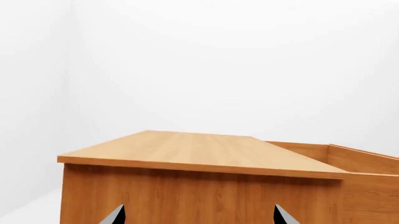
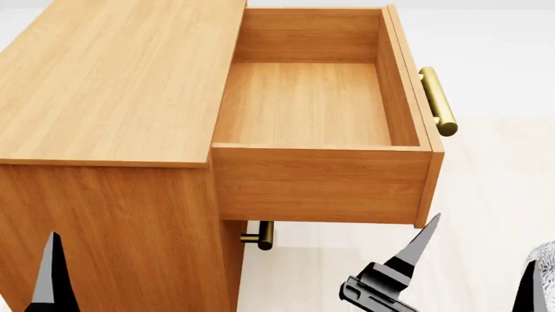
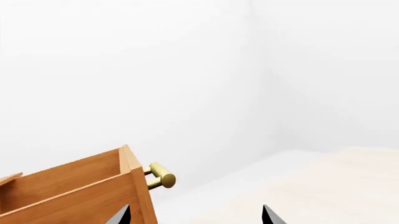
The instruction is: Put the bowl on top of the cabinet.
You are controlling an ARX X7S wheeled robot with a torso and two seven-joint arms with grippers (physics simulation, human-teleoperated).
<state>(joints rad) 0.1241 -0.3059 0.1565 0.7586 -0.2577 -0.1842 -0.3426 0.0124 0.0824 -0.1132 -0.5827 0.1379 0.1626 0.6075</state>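
The light-brown wooden cabinet fills the left of the head view, its flat top bare; the left wrist view shows the same cabinet top. Only a grey-patterned sliver of the bowl shows, at the head view's lower right edge. My right gripper is open low in front of the open drawer, its outer finger just beside that sliver, nothing between the fingers. The right gripper faces the drawer's corner. My left gripper is open and empty, close to the cabinet's side panel; one fingertip shows at lower left.
The top drawer is pulled out and has nothing in it, with a brass bar handle on its front. A lower drawer's handle pokes out beneath it. Pale floor lies to the right, white walls behind.
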